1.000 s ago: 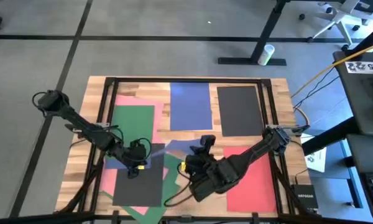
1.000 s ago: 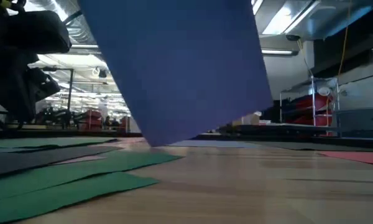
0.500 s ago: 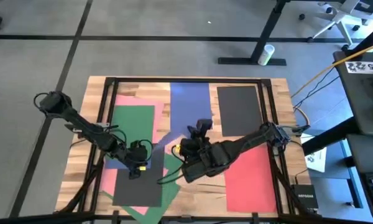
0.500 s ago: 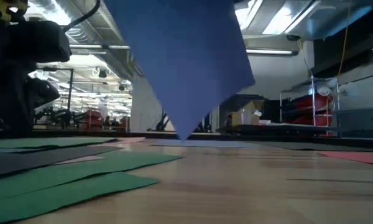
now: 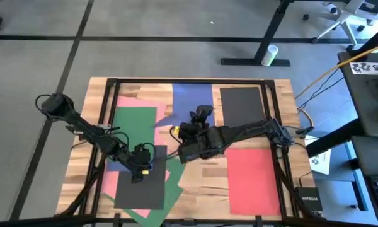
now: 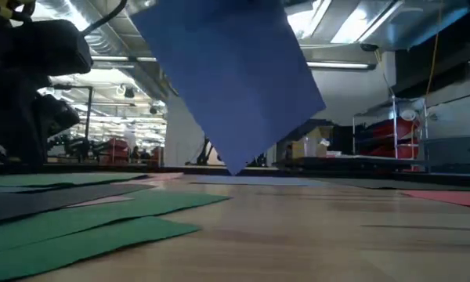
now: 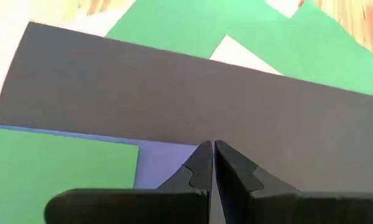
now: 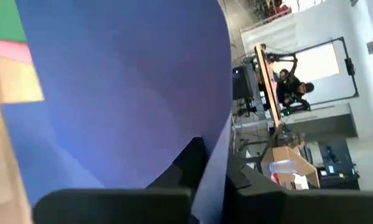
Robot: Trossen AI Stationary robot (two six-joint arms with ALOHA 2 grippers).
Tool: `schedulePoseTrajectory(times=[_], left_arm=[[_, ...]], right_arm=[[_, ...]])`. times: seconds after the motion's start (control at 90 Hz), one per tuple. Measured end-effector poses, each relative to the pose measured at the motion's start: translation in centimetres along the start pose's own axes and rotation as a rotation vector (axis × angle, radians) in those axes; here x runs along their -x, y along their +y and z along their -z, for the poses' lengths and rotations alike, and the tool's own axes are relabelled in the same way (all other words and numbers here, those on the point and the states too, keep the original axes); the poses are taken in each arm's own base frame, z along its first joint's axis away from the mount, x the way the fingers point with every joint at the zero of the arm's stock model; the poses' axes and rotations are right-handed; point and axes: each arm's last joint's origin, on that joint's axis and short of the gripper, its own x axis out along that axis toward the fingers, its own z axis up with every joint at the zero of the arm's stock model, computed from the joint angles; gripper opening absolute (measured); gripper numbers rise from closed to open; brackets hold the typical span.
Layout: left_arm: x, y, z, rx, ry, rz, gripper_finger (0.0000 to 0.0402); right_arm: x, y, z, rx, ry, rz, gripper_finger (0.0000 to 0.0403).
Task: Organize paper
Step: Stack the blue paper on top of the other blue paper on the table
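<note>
Coloured paper sheets lie spread flat on the wooden table: green, pink, blue, black, red and a nearer black one. My right gripper is near the table's middle, shut on another blue sheet raised off the table. My left gripper is shut and points down over the nearer black sheet, where it overlaps a blue sheet. My right gripper pinches the raised blue sheet between its two fingers at one edge, a single layer. The sheet hangs tilted below the gripper, its lowest corner close to the table top. My left gripper's shut fingertips stand at the black sheet's edge; whether they touch it I cannot tell.
Black frame rails run along the table's left, far and right sides. More green paper sticks out under the nearer black sheet. Bare wood shows between that sheet and the red one.
My right gripper has moved toward the table's far edge and a little to the left, carrying the blue sheet. The sheet has gone with it, away from the near edge, and has turned somewhat, with one corner still pointing down.
</note>
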Motion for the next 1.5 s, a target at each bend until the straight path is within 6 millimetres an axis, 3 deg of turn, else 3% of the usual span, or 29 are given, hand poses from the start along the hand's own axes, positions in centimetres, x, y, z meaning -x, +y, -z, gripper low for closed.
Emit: schedulePoseTrajectory(times=[0.167, 0.322, 0.5, 0.644, 0.867, 1.2, 1.311, 1.5], left_arm=[[0.0, 0.0, 0.0, -0.017, -0.012, -0.013, 0.0], [0.0, 0.1, -0.1, -0.019, -0.015, -0.018, 0.0], [0.0, 0.1, -0.1, -0.024, -0.017, -0.021, 0.0], [0.0, 0.1, -0.1, -0.024, -0.017, -0.021, 0.0], [0.0, 0.1, -0.1, -0.028, -0.024, -0.03, 0.0], [0.0, 0.1, -0.1, -0.024, -0.026, -0.034, 0.0], [0.0, 0.1, -0.1, -0.023, -0.026, -0.034, 0.0], [0.0, 0.1, -0.1, -0.011, -0.027, -0.034, 0.0]], right_arm=[[-2.2, -1.0, -0.8, 0.003, 0.008, 0.004, 0.0], [-3.5, -1.4, -1.4, -0.008, 0.006, -0.114, 0.0], [-3.5, -1.1, -1.7, -0.03, -0.015, -0.222, 0.0], [-2.2, -0.2, -1.6, -0.035, -0.026, -0.285, 0.0], [0.2, 3.1, -0.4, -0.002, -0.014, -0.305, 0.0], [3.3, 10.3, 3.1, 0.05, 0.02, -0.324, 0.0], [3.5, 12.8, 4.5, 0.078, 0.025, -0.332, 0.0], [2.0, 16.3, 6.2, 0.119, 0.031, -0.415, 0.0]])
